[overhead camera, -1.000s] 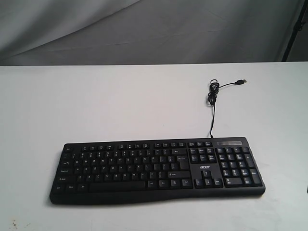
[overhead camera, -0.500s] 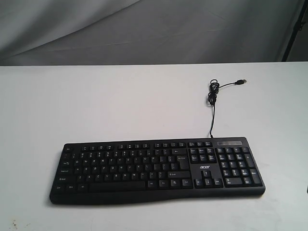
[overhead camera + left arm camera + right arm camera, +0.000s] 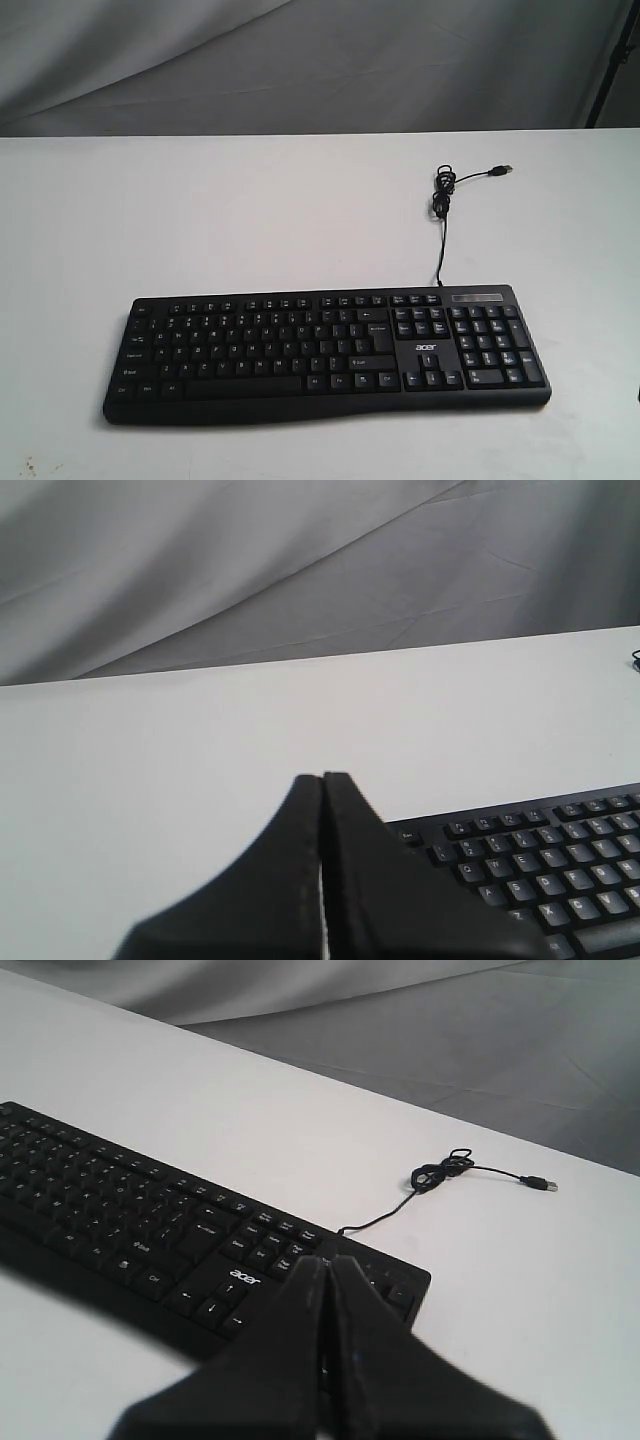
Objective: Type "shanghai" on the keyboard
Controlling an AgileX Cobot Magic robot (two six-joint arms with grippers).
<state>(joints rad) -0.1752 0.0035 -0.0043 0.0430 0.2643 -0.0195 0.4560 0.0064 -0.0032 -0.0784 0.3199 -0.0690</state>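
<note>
the keyboard [image 3: 325, 355] lies flat on the white table [image 3: 200, 220], at the side of the table close to the exterior camera, with its long side across the view and the number pad at the right end. its thin cable [image 3: 440, 235] goes away from the back edge, makes a small tangle, and ends in a usb plug [image 3: 505, 170] that lies loose on the table, connected to nothing. behind the table hangs a grey cloth [image 3: 300, 60].

no arm shows in the exterior view. in the left wrist view the left gripper [image 3: 322, 780] has its two fingers pressed together, holding nothing, and it hangs apart from the keys, near the corner with the escape key. in the right wrist view the right gripper [image 3: 325, 1263] is also pressed together and empty, near the end with the number pad and the "acer" logo.

no fingertip touches a key and no key looks pushed down. i judge that the typing is not yet started, so all eight letters of "shanghai" are left. the first one, "s", is in the left half of the letters, so the left gripper seems the natural one to come down on it.
</note>
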